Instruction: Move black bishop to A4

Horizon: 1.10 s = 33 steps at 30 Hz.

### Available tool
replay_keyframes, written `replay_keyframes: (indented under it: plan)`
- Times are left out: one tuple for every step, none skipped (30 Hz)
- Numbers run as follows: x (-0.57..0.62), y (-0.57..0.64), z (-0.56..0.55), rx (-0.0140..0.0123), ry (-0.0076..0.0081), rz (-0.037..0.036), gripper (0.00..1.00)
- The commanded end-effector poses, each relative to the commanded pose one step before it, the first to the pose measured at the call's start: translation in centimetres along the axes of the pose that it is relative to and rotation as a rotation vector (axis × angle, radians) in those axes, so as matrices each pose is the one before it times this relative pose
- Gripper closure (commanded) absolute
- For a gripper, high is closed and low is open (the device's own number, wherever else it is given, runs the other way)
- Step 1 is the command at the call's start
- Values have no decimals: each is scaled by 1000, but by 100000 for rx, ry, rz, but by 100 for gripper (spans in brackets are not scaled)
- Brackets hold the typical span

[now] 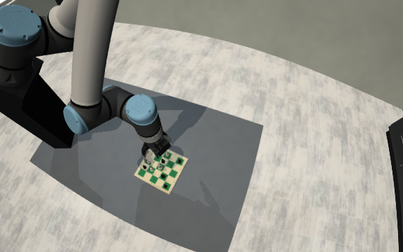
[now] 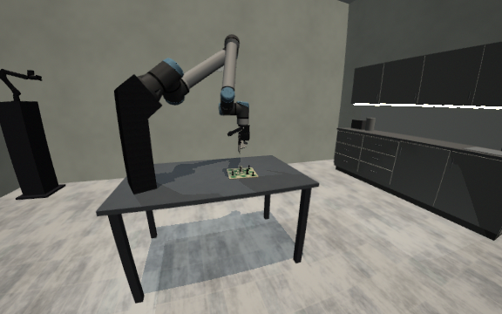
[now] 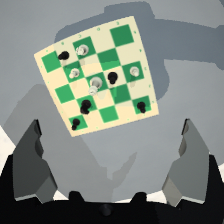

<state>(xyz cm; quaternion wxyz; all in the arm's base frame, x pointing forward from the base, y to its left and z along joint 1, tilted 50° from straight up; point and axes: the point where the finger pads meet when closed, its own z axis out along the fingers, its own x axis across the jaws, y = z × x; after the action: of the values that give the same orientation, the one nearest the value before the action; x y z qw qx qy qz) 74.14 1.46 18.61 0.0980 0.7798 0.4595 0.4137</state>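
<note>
A small green and cream chessboard (image 1: 161, 170) lies on the dark table; it also shows in the exterior view (image 2: 242, 173) and in the upper half of the wrist view (image 3: 97, 80). Several black pieces and several white pieces stand upright on it. Black pieces stand near the board's middle (image 3: 113, 77) and along its near edge (image 3: 86, 105) (image 3: 141, 105). I cannot tell which black piece is the bishop at this size. My gripper (image 3: 111, 121) (image 2: 241, 146) is open and empty. It hangs well above the table, over the board's edge nearest the arm's base (image 1: 152, 154).
The arm's black pedestal (image 2: 135, 135) stands on the table's left end. Kitchen counters (image 2: 430, 174) line the right wall. A black stand (image 2: 26, 146) is at the far left of the room.
</note>
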Motion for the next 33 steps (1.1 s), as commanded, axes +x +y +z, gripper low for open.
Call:
replay_keyframes:
  plan:
    - [-55,-147,5,-100,114,217,0]
    - [-3,1,0,-2,-7,-15,0]
    - [-3,-2,1,6,-6,-6,0]
    - [-3,-5,2,15,-6,3,0]
    - [-2,-4,2,12,-3,-5,0]
    - [-1,-3,3,9,-2,-52,0]
    - [0,0,0,0,0,0,0]
    - [0,0,0,0,0,0,0]
    - [-2,-5,7,13,-2,-139,0]
    - [-1,-4,10,5,1,-274,0]
    - [1,-5,16,7,2,-337,0]
    - [1,-8,23,10,3,-486,0]
    - [2,-10,32,14,4,-655,0]
    - [3,-13,40,17,6,-841,0]
    - [12,-7,39,2,12,-1054,0]
    - [20,-6,40,1,14,-1269,0]
    - [24,-7,48,1,17,-1492,0]
    - [-2,12,47,-25,-8,-1691,0]
    - [-10,19,52,-34,-15,-1913,0]
    - [-6,20,58,-35,-2,-2143,0]
    - [-5,23,64,-38,3,-2373,0]
    - [-6,26,71,-42,3,-2601,0]
    - [-8,29,77,-46,2,-2825,0]
    - [0,0,0,0,0,0,0]
    - [0,0,0,0,0,0,0]
    - [-4,31,83,-49,15,-3042,0]
    - [-15,-11,90,-7,-7,-3223,0]
    - [-16,-21,96,3,-9,-3415,0]
    - [-13,-20,102,3,-1,-3602,0]
    - [-13,-20,107,3,-1,-3778,0]
    - [-12,-19,111,2,-1,-3940,0]
    - [-12,-18,115,2,-1,-4089,0]
    - [-11,-16,119,2,-1,-4222,0]
